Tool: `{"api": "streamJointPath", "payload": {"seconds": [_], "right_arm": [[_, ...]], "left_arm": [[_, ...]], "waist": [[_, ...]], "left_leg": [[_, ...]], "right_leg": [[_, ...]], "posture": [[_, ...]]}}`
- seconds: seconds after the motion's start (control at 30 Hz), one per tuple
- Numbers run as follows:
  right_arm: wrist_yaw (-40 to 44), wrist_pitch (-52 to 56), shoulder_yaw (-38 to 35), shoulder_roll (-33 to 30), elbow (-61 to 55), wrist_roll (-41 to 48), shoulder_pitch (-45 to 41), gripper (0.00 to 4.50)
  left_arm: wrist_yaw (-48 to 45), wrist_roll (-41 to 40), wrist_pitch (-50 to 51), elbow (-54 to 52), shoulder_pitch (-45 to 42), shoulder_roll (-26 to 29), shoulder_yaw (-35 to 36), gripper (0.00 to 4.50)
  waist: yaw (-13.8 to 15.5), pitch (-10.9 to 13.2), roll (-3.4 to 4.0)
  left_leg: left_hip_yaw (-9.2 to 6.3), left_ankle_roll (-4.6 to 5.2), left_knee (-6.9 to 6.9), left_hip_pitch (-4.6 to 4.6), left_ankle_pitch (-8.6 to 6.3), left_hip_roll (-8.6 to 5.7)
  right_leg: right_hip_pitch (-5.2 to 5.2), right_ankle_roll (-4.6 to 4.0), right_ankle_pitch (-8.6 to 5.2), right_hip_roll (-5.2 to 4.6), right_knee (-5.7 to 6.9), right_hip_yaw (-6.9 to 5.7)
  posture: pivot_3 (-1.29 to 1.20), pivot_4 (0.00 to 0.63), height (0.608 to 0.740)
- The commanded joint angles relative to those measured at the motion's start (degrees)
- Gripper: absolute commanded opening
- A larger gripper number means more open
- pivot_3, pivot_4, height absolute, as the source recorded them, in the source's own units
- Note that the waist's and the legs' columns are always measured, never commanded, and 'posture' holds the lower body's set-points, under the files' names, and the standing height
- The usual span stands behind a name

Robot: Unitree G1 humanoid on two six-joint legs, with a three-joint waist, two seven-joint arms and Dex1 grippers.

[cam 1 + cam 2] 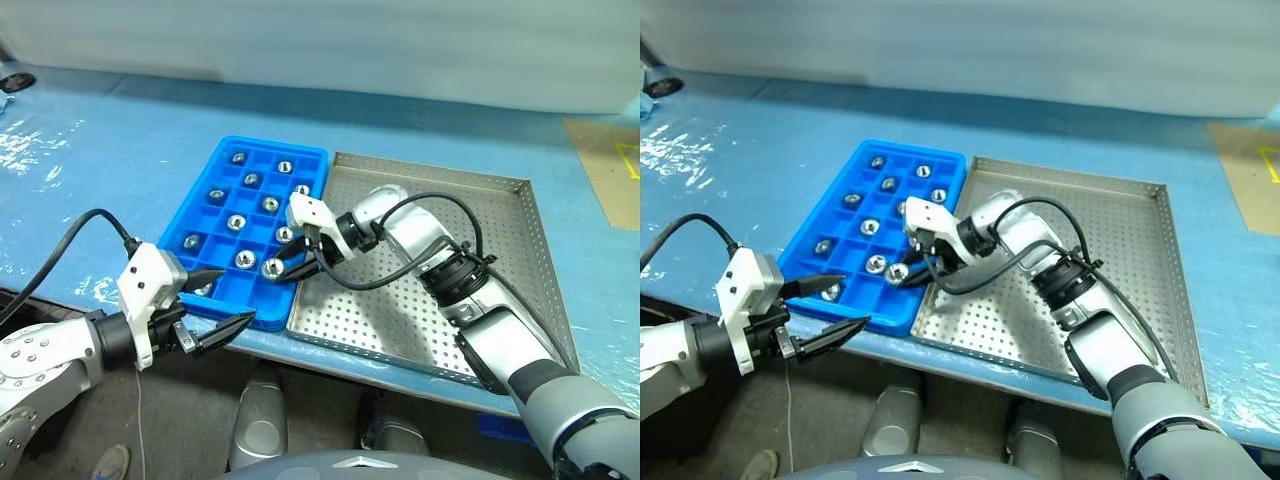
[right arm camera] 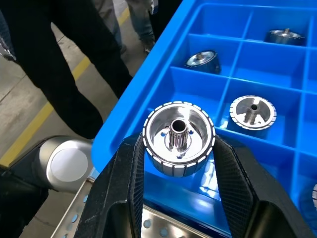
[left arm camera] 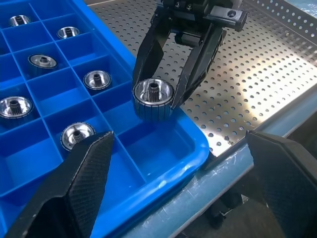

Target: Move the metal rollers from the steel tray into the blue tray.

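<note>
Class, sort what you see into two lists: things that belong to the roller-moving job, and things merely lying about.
Job:
- rollers in the blue tray
- roller held by the right gripper
- blue tray
- steel tray
- left gripper, open

Lying about:
- blue table cover
- tan patch
- people's legs

Twelve metal rollers (image 1: 271, 268), one blue tray (image 1: 312, 160), one steel tray (image 1: 520, 250).

People (image 2: 64, 54) beyond the right claw (image 2: 178, 163): legs only, cut off at the frame edge. Claw's fingers (image 2: 124, 183) cover the held roller's (image 2: 178, 136) sides. Blue tray (image 2: 148, 94) cut off past the claw.
</note>
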Motion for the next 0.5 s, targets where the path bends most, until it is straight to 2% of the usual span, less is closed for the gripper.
{"api": "streamJointPath", "payload": {"seconds": [0.03,0.5], "right_arm": [[0.0,-0.5,2.0,-0.1,-3.7,-0.8,0.4,1.61],[-2.8,-2.6,7.3,1.5,-0.4,-6.9,-0.4,1.61]], "left_arm": [[0.8,-1.8,-0.5,-2.1,1.2,0.9,2.7,4.5],[3.7,-3.7,-1.2,-2.6,1.7,1.7,1.8,4.5]], "waist": [[0.3,0.0,0.0],[2.0,0.0,-0.01]], "left_leg": [[0.0,0.0,0.0,0.01,0.0,0.0],[0.0,-0.01,0.03,0.17,0.0,-0.02]], "right_leg": [[0.01,0.08,-0.05,0.0,0.0,0.0],[0.15,0.33,-0.16,0.0,0.06,0.05]], "posture": [[0.55,0.15,0.74],[0.57,0.15,0.74]]}}
